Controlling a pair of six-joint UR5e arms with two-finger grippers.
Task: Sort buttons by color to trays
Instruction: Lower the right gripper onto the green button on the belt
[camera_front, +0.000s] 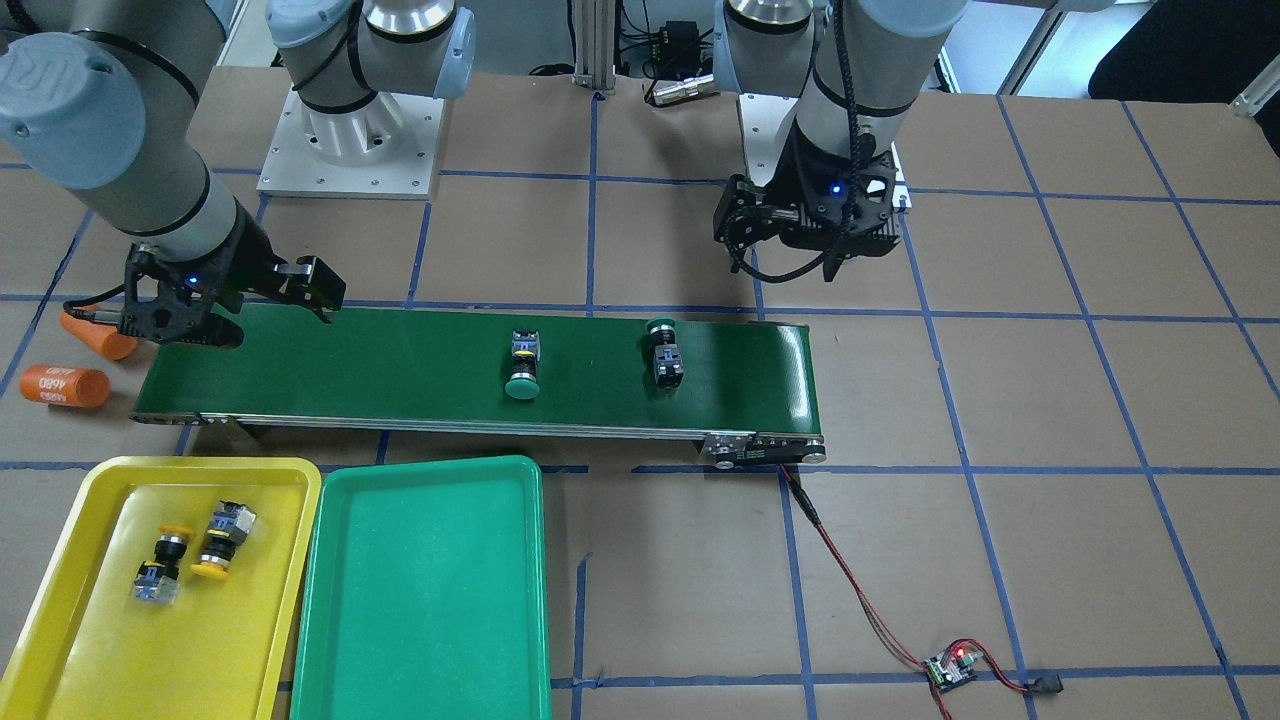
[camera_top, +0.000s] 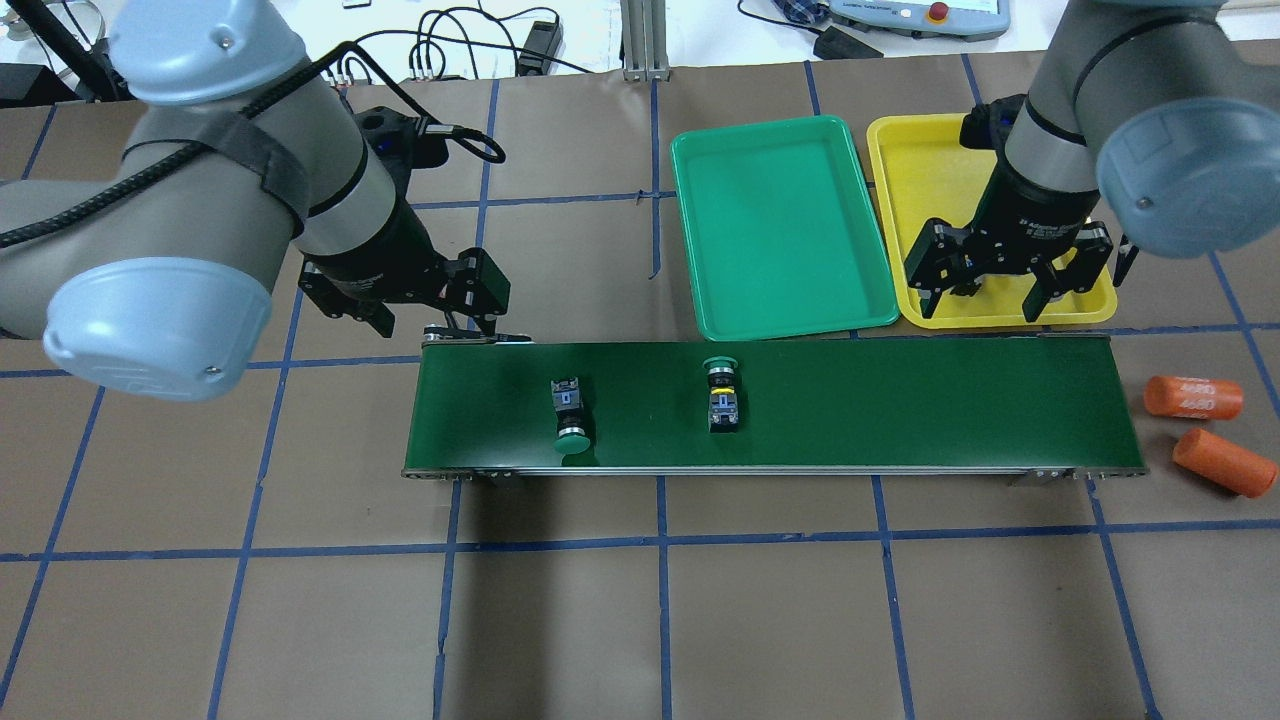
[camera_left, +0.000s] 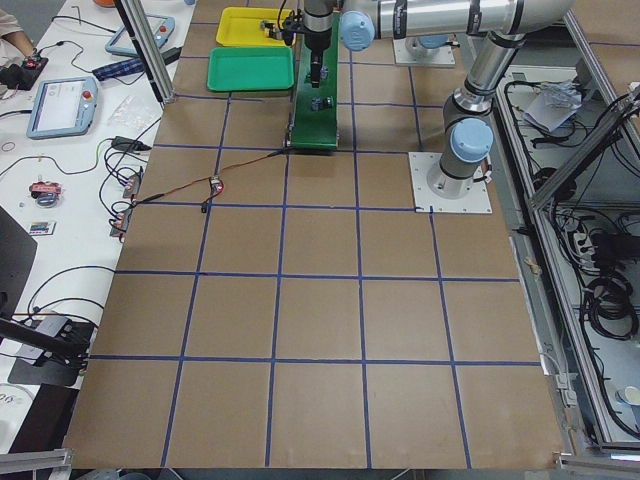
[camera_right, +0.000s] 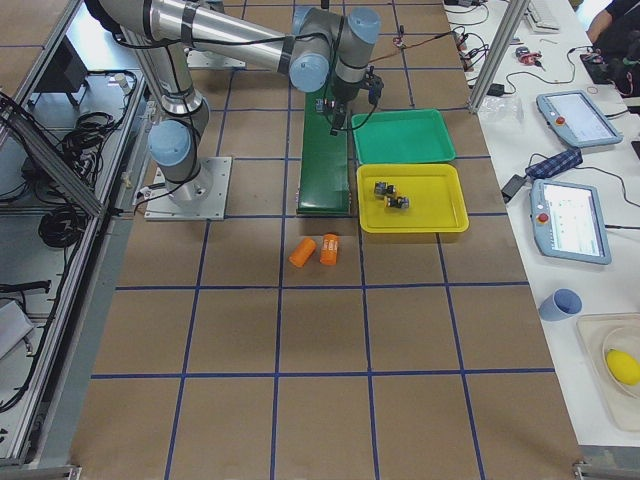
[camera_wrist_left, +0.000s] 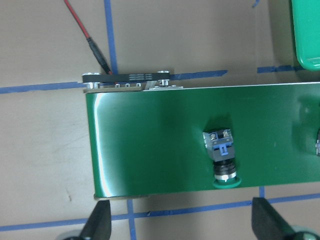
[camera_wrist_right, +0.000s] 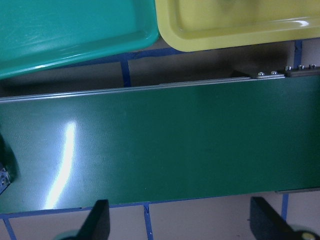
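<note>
Two green buttons lie on their sides on the belt, one (camera_front: 523, 367) (camera_top: 570, 412) (camera_wrist_left: 223, 161) nearer my left gripper, the other (camera_front: 663, 350) (camera_top: 722, 392) mid-belt. Two yellow buttons (camera_front: 160, 567) (camera_front: 221, 540) lie in the yellow tray (camera_front: 90, 650) (camera_top: 915, 165). The green tray (camera_front: 420, 600) (camera_top: 780, 230) holds nothing. My left gripper (camera_front: 790, 255) (camera_top: 435, 312) (camera_wrist_left: 182, 225) is open and empty, above the belt's end. My right gripper (camera_front: 235, 310) (camera_top: 985, 295) (camera_wrist_right: 182, 222) is open and empty, over the belt's other end beside the yellow tray.
The long dark green conveyor belt (camera_front: 380, 360) (camera_top: 900, 400) runs across the table. Two orange cylinders (camera_front: 65, 386) (camera_front: 97, 338) lie off its end near my right arm. A red wire runs from the belt's motor end to a small circuit board (camera_front: 950, 670).
</note>
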